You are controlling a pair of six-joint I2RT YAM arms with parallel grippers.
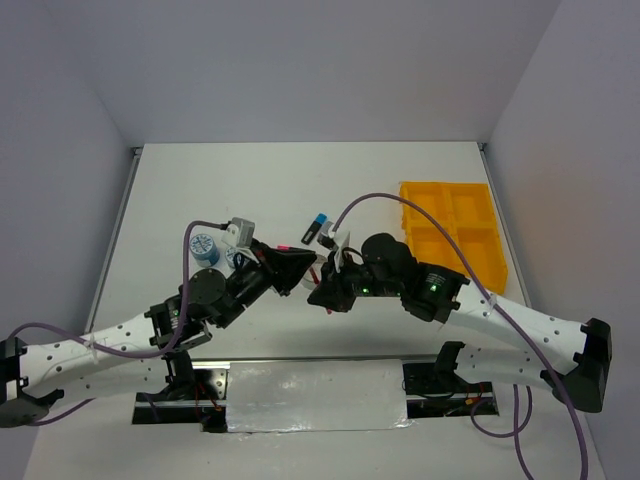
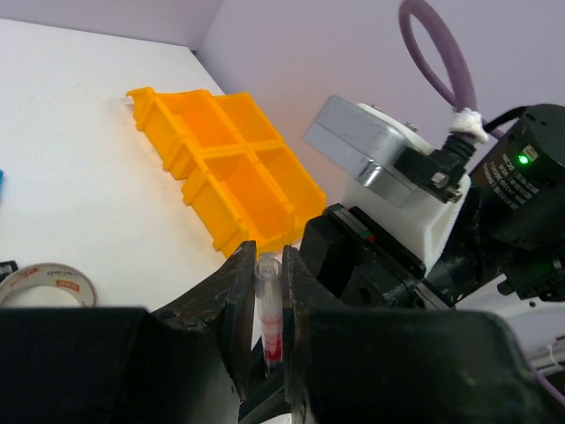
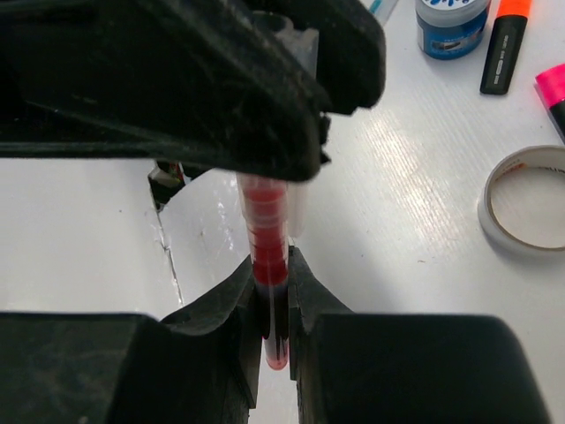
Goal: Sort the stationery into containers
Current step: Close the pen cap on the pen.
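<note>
Right now left jaws and right jaws both clamp the thin red clear-plastic pen (image 3: 265, 238) above the surface, a handover, I reckon, toward the right-side yellow four-compartment plastic tray (image 2: 216, 212).

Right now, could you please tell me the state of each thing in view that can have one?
left tool: shut on the red pen
right tool: shut on the red pen
red pen: gripped by both tools at once
yellow tray: upright, visible compartments empty
tape ring: lying flat, untouched
orange marker: capped, lying loose
</note>
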